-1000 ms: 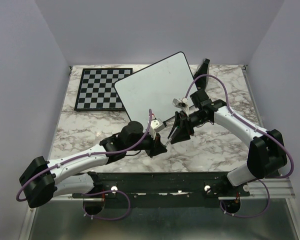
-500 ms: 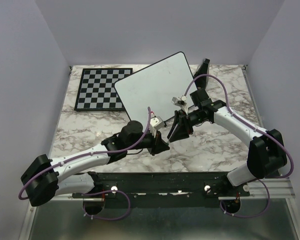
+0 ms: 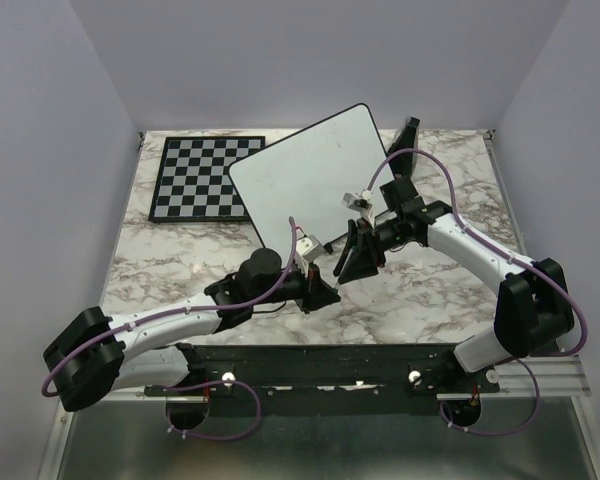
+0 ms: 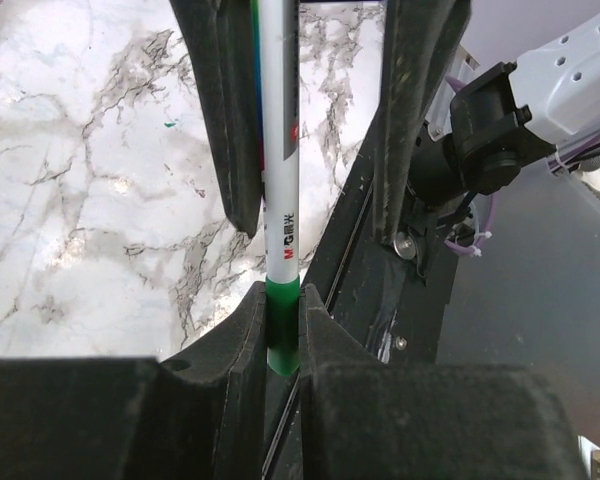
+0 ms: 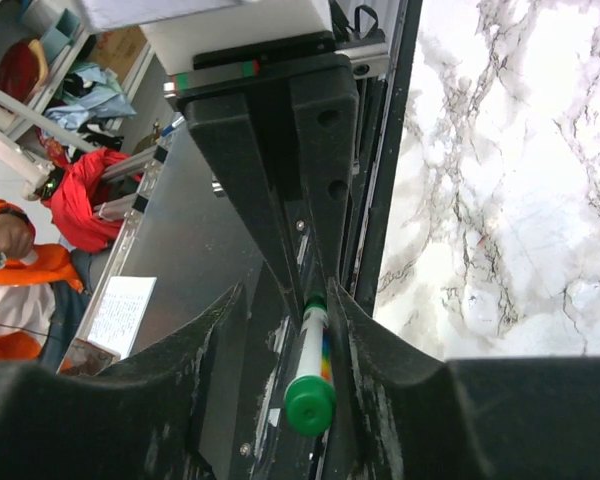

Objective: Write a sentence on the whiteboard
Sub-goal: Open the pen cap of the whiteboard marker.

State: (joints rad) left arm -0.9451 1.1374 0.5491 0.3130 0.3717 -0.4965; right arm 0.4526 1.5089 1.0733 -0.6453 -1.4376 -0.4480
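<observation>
Marker (image 4: 280,180): gripped by left tool (image 4: 283,315) | green end (image 5: 310,402) inside right tool (image 5: 292,305)

Overhead view: soft, even light falls from above, bright with no harsh glare. The pale walls look flat. The arms throw faint, fuzzy shadows onto the marble table (image 3: 170,260). The whiteboard (image 3: 310,170) reads dull grey with a mild sheen, and its surface detail is too coarse to read.

Left wrist view: the marble is evenly lit, its grey veins clear on the left. The left gripper's fingers (image 4: 230,400), close to the lens, are black and blurred, while the marker (image 4: 278,150) is sharp.

Right wrist view: the marble blows out on the right. The right gripper's fingers (image 5: 180,400) are dark, and the room behind is out of focus.
</observation>
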